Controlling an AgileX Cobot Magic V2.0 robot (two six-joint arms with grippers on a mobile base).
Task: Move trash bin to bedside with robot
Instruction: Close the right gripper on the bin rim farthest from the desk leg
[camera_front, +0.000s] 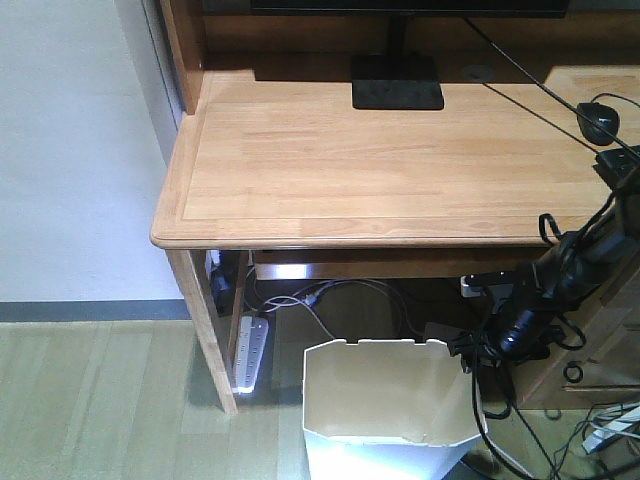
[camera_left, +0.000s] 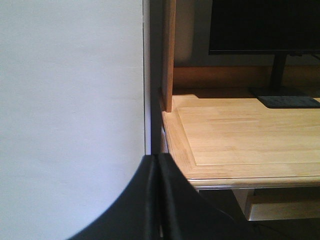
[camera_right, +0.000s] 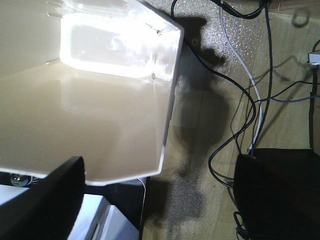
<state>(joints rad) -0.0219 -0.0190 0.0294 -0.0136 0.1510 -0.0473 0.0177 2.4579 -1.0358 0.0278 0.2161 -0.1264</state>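
Note:
The white faceted trash bin (camera_front: 385, 395) stands on the floor under the front edge of the desk, with its cream inside showing. My right arm (camera_front: 560, 270) reaches down at the right, and its gripper (camera_front: 468, 352) is at the bin's right rim. In the right wrist view the gripper (camera_right: 165, 200) is open. One finger (camera_right: 52, 200) is over the bin's inside (camera_right: 100, 115) and the other (camera_right: 280, 195) is outside over the floor, with the rim corner between them. My left gripper (camera_left: 159, 167) is shut and empty, and points at the desk's left corner. The bed is out of view.
The light wooden desk (camera_front: 380, 160) holds a black monitor stand (camera_front: 397, 85). A white power strip (camera_front: 252, 350) and cables (camera_right: 255, 100) lie on the floor under the desk. A drawer unit (camera_front: 610, 350) stands at the right. A white wall (camera_left: 70, 100) stands to the left of the desk.

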